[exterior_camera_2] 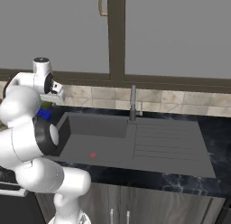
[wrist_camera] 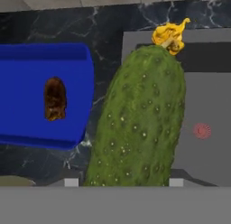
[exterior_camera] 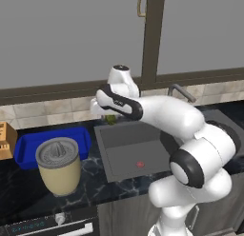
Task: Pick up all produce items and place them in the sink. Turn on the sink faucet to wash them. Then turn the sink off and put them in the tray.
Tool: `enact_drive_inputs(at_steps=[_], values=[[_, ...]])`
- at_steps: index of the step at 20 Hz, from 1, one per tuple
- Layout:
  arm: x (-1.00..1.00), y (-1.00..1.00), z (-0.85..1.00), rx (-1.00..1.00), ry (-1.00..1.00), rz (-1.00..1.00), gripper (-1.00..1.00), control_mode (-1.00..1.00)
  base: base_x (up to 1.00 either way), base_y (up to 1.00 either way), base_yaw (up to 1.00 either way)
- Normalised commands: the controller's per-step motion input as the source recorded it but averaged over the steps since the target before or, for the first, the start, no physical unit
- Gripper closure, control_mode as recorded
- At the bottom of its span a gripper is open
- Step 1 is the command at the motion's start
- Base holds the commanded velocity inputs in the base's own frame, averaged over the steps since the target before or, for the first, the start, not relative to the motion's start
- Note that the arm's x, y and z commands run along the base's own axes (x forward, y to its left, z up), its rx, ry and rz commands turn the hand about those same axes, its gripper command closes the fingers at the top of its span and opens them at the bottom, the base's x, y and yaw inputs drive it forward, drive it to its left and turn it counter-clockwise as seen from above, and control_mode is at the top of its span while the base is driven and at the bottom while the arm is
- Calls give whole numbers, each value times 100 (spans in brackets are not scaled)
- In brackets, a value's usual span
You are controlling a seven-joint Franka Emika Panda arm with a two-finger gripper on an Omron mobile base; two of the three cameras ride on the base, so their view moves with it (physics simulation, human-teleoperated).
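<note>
- Well along, I judge: the dark brown-orange oblong [wrist_camera: 55,98] already lies in the blue tray [wrist_camera: 27,60], at the left of the hand view.
- The cucumber [wrist_camera: 140,123] remains; it fills the centre, above the seam between tray and sink [wrist_camera: 212,160].
- The gripper [wrist_camera: 121,182] is part-open, its fingers clamped on the cucumber's lower end, lower centre.
- The faucet [exterior_camera_2: 133,103] stands idle, upper middle.

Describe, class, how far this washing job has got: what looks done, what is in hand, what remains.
Done: the brown oblong already lies in the blue tray. In hand: the gripper holds the cucumber above the counter between tray and sink. Left: setting the cucumber in the tray.
</note>
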Motion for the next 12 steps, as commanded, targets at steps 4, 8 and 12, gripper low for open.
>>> enact_drive_inputs(at_steps=[4, 8, 12], values=[[-20, 39, -16, -5, 0, 18, 100, -100, 0, 0, 0], [-20, 32, -25, -5, 0, 17, 100, -100, 0, 0, 0], [-1, 40, -30, -5, 0, 15, 100, -100, 0, 0, 0]])
